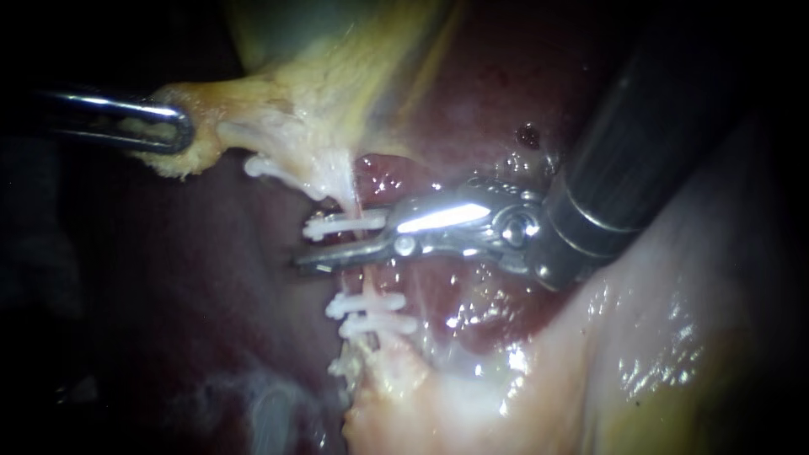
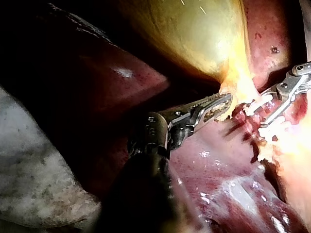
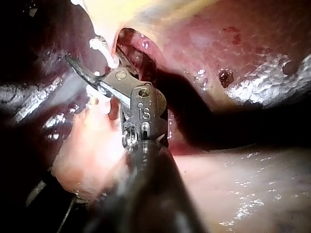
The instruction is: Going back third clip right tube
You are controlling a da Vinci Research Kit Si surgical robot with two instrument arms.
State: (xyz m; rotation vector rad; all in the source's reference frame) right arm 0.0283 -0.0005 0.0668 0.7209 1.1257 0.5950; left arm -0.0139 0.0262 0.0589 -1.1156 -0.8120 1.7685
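Note:
A thin pink tube (image 1: 367, 282) runs down from the yellow gallbladder neck (image 1: 312, 143). It carries three white clips: one (image 1: 341, 224) above and two close together (image 1: 371, 303) lower down. My right instrument (image 1: 341, 240) comes in from the upper right. Its jaws stand open astride the tube, the upper jaw lying along the upper clip and the lower jaw under it. My left instrument (image 1: 164, 126) is shut on a yellow flap of gallbladder tissue at the upper left. The left wrist view shows that grip (image 2: 221, 104) and the right instrument (image 2: 260, 114) beside the clips.
Dark red liver (image 1: 211, 278) lies behind and to the left of the tube. Pale, wet fatty tissue (image 1: 657, 337) fills the lower right under the right shaft. The gallbladder body (image 2: 194, 34) bulges beyond my left instrument. A grey cloth (image 2: 34, 170) lies beside its shaft.

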